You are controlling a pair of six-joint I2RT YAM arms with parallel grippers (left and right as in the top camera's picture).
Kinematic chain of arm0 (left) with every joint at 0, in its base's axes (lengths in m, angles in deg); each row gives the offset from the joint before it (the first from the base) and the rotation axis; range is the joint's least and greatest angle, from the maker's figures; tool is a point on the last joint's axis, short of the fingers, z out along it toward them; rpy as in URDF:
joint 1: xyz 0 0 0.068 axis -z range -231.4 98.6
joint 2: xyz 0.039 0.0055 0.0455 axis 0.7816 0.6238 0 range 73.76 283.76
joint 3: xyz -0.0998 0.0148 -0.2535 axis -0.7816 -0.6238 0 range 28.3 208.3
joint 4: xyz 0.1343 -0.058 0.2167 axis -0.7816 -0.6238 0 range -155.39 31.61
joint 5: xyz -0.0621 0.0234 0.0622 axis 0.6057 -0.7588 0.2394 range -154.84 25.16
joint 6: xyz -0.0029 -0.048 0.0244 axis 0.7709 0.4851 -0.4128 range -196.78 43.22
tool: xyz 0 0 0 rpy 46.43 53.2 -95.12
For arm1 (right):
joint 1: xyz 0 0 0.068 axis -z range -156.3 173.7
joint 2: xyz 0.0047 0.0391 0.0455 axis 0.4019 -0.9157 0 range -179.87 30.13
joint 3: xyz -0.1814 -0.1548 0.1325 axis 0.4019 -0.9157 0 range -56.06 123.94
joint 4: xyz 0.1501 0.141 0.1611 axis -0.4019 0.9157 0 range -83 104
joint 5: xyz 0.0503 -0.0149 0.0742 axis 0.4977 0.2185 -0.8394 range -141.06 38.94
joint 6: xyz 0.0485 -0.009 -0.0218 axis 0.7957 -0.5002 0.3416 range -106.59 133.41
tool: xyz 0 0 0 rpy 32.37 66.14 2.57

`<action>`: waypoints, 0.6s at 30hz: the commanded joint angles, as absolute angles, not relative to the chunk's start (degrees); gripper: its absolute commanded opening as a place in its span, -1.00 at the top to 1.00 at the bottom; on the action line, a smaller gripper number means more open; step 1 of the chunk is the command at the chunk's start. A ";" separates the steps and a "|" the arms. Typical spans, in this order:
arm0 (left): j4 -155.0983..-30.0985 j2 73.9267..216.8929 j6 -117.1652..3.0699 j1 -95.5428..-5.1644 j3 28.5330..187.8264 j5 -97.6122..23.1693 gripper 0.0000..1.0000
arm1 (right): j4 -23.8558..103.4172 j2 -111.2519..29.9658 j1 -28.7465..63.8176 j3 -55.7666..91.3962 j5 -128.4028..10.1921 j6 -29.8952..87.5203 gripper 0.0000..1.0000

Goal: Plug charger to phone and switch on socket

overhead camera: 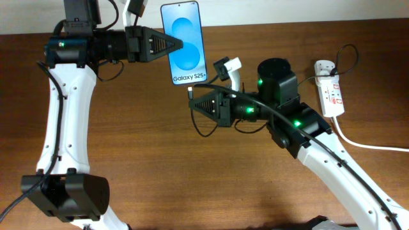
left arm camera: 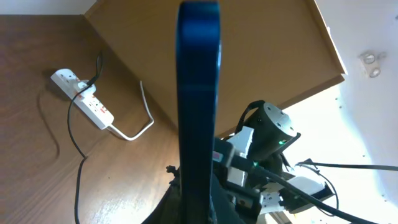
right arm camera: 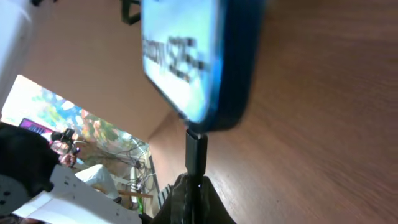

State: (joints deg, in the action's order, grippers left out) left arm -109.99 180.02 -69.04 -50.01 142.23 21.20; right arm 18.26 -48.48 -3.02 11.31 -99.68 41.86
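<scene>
Your left gripper point(overhead camera: 174, 45) is closed on the long side of the phone point(overhead camera: 185, 35) and holds it above the far part of the table point(overhead camera: 140, 140). The long axis of the phone runs from the far edge toward the robot's side, with a small tilt, and the screen faces up. The end with the black text "Galaxy S25+" points toward the right gripper point(overhead camera: 193, 101). That gripper is closed tightly on the black plug tip of the charger point(right arm camera: 195, 152), which is just short of the bottom edge of the phone. It is not inside the port. The socket point(overhead camera: 331, 94) lies well apart at the right, with its long axis also far-to-near. A white adapter point(overhead camera: 324, 66) is at its far end and the thick white cord point(overhead camera: 370, 145) leaves the near end. Its red markings are too small to read.
</scene>
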 commanded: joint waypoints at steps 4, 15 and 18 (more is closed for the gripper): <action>-113.00 179.30 -71.05 -50.06 142.67 16.66 1.00 | 20.67 -48.68 -3.31 13.65 -96.64 38.47 0.92; -114.60 179.30 -73.30 -48.42 142.67 16.22 1.00 | 24.19 -48.68 -3.35 14.68 -95.42 36.57 0.92; -114.44 179.30 -74.06 -48.57 142.67 13.71 1.00 | 25.26 -48.68 -3.35 14.68 -95.64 36.44 0.92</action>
